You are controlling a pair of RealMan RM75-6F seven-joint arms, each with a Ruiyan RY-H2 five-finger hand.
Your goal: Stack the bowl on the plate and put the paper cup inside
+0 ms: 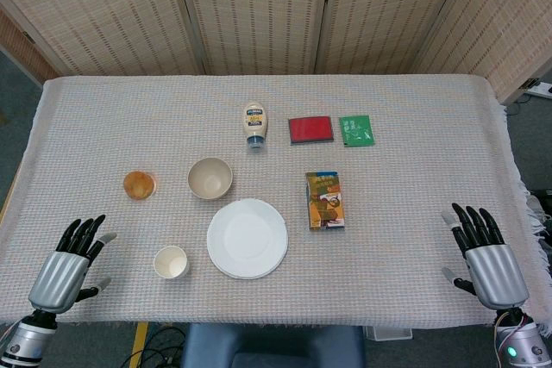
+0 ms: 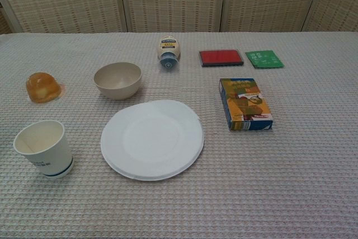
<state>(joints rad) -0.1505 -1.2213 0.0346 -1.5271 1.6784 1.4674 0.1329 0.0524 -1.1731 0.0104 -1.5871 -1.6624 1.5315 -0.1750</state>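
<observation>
A beige bowl [image 1: 210, 177] [image 2: 117, 80] stands upright just beyond the white plate [image 1: 247, 238] [image 2: 151, 138], apart from it. The white paper cup [image 1: 171, 262] [image 2: 44, 148] stands upright left of the plate, near the table's front edge. My left hand [image 1: 71, 263] hovers at the front left corner, fingers spread, holding nothing, a little left of the cup. At the front right corner my right hand [image 1: 483, 255] hovers the same way, far from all three objects. Neither hand shows in the chest view.
An orange jelly-like cup [image 1: 139, 184] [image 2: 42, 87] sits left of the bowl. A mayonnaise bottle [image 1: 255, 124] [image 2: 169, 52] lies at the back. A red pad [image 1: 310, 129] [image 2: 221, 57], a green packet [image 1: 355, 130] [image 2: 264, 59] and a colourful box [image 1: 325, 200] [image 2: 245, 103] lie to the right.
</observation>
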